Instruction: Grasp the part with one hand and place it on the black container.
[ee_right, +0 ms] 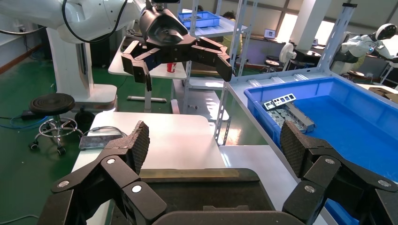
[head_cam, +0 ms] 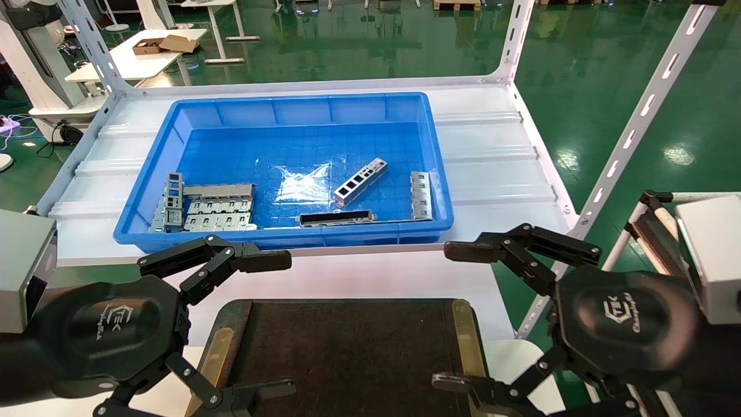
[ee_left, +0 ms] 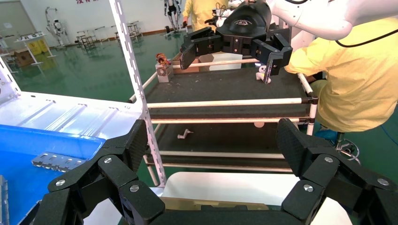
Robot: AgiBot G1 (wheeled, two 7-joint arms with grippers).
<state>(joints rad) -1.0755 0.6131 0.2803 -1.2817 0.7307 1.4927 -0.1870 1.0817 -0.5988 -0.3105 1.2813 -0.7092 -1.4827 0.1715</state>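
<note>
The part (head_cam: 360, 182) is a small silver bar with a row of rectangular cut-outs. It lies at a slant on the floor of the blue bin (head_cam: 289, 103), right of the middle. The black container (head_cam: 347, 347), a flat tray with brass side strips, lies in front of the bin and also shows in the right wrist view (ee_right: 197, 192). My left gripper (head_cam: 278, 324) hangs open and empty at the tray's left edge. My right gripper (head_cam: 451, 315) hangs open and empty at its right edge. Each faces the other across the tray.
In the bin lie a dark-faced long bar (head_cam: 336, 218), stacked grey plates (head_cam: 217, 205) at the left and a tabbed plate (head_cam: 421, 195) at the right. The bin stands on a white shelf (head_cam: 492, 150) with slanted uprights (head_cam: 637, 121). A cart (ee_left: 225, 84) stands to the right.
</note>
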